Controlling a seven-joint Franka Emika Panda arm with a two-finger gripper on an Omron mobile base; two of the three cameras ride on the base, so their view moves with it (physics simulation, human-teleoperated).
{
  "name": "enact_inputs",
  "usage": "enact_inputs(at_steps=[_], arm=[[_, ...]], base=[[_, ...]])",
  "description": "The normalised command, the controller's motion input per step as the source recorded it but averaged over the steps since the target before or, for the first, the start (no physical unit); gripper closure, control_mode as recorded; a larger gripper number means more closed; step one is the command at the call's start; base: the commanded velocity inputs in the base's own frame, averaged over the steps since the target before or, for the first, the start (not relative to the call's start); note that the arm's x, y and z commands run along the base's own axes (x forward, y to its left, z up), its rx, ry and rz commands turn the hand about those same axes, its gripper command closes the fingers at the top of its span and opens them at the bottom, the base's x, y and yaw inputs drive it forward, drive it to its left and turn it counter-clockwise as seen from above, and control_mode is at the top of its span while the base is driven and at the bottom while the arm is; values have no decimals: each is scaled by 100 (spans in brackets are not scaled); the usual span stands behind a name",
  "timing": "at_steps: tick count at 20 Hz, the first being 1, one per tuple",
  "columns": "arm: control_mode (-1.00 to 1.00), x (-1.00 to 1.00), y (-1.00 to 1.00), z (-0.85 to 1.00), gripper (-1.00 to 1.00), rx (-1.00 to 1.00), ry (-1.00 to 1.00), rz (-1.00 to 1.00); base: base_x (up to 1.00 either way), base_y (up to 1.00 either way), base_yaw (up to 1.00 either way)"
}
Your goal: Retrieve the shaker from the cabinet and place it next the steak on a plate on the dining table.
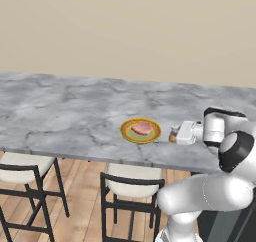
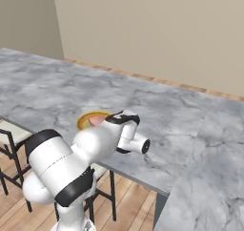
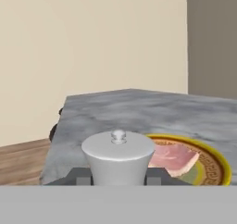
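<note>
The gripper [image 1: 176, 134] has its fingers [image 3: 155, 177] clamped on the shaker [image 3: 118, 157], holding it upright and low over the marble desk [image 1: 65, 113], just beside the plate [image 1: 129, 134] on its right side. That placing fits the task: the steak [image 1: 142, 129] lies on the plate, and the shaker belongs next to it, so the arm seems to be lowering it for release. In the left base view just a sliver of the shaker's orange-brown body peeks past the hand. Whether its base touches the desk cannot be told; the hand view cuts off its lower part. The right base view has the arm covering much of the plate
</note>
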Motion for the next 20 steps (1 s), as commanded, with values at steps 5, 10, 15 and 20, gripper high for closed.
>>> enact_inputs(at_steps=[5,10,15,20], arm=[[-100,15,-9,-21,100,0,0,0],[-100,9,0,-34,100,0,0,0],[-100,9,0,-33,100,1,0,0],[-100,20,0,-12,100,2,0,0]], base=[[0,0,0],[0,0,0],[0,0,0],[0,0,0]])
